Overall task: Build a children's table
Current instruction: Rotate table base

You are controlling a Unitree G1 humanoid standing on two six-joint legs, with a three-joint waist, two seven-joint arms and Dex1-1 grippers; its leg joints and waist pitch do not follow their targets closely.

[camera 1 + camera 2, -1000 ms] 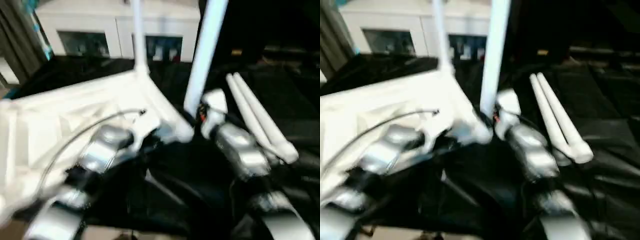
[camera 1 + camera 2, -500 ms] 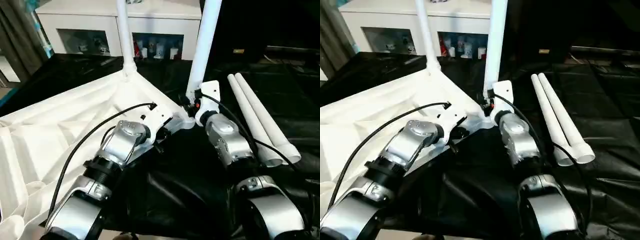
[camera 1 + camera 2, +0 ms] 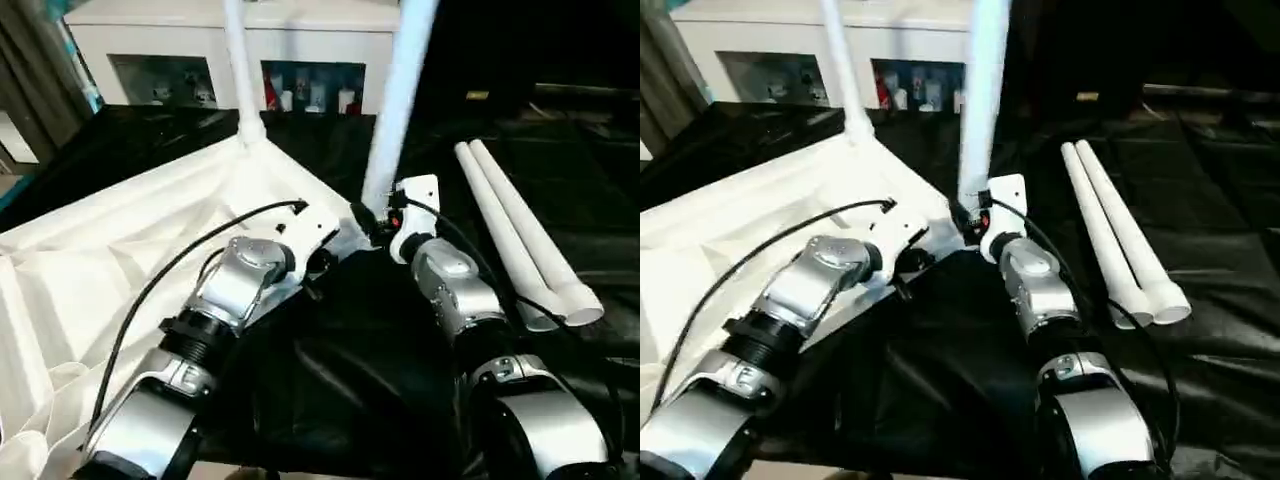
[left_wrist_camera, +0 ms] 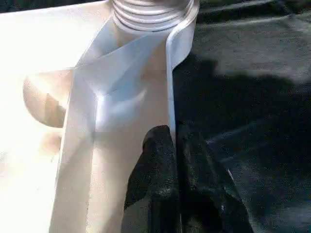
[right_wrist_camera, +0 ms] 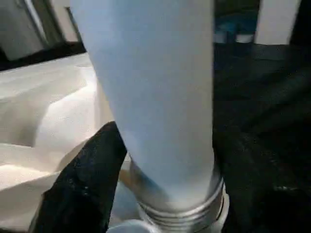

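Observation:
The white tabletop [image 3: 110, 260] lies upside down on my left, ribs facing up. One white leg [image 3: 238, 70] stands in its far corner socket. A second leg [image 3: 395, 100] stands upright in the near right corner socket. My right gripper [image 3: 375, 215] is at that leg's base, open, with one black finger [image 5: 82, 179] on either side of the tube. My left gripper [image 4: 172, 145] is shut on the tabletop's thin rim [image 4: 170, 87], just short of that same socket. Two loose legs [image 3: 515, 230] lie side by side on the right.
Black cloth [image 3: 380, 370] covers the work surface under and around the tabletop. A white cabinet [image 3: 170, 40] with glass-fronted shelves stands along the back, behind the upright legs.
The right gripper's fingers have spread wider around the near leg. The left gripper stays pinched on the rim. The view has tilted slightly.

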